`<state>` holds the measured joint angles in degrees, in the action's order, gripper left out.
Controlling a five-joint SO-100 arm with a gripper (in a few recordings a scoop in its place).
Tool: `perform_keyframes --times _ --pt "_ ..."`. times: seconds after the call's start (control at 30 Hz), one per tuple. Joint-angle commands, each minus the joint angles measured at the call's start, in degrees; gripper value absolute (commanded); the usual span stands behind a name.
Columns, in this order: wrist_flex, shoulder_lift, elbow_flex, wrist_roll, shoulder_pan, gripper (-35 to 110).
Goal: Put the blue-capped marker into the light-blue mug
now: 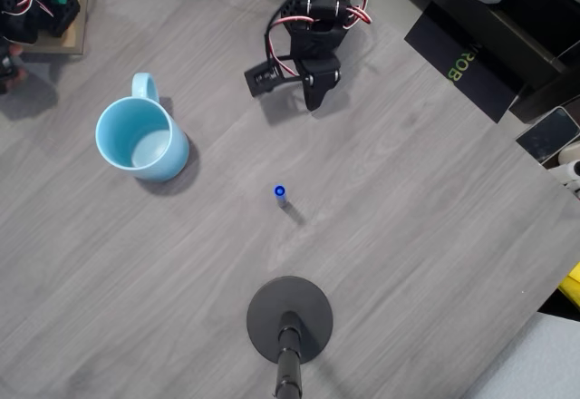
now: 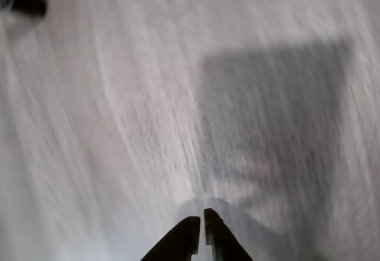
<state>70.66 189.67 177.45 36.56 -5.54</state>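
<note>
The blue-capped marker [image 1: 280, 193] stands upright near the middle of the grey table, seen end-on as a blue dot in the overhead view. The light-blue mug [image 1: 139, 139] sits upright at the left, handle pointing to the far side, nothing inside it. My black gripper [image 1: 314, 100] hangs at the far side of the table, well beyond the marker and to the right of the mug. In the wrist view its fingertips [image 2: 200, 225] touch over bare blurred table, holding nothing.
A round black stand base [image 1: 289, 319] with a pole sits at the near edge, just below the marker. A wooden block [image 1: 63, 27] with dark parts lies at the far left corner. A dark box [image 1: 471, 63] and a phone [image 1: 548, 134] lie off the right edge.
</note>
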Motion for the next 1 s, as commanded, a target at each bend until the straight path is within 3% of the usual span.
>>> perform_keyframes --times 0.0,0.1,0.2,0.47,0.6,0.97 --pt "1.0 1.4 0.1 27.8 -2.1 2" --pt "-2.8 1.4 -0.4 37.0 -6.2 12" --pt "-8.1 1.4 -2.2 47.7 -9.8 8" --pt "-45.6 1.5 -0.9 62.3 -15.2 20" --pt "-58.4 1.5 -1.0 66.4 -13.6 23" --pt "-62.8 1.5 0.6 65.2 -10.7 27"
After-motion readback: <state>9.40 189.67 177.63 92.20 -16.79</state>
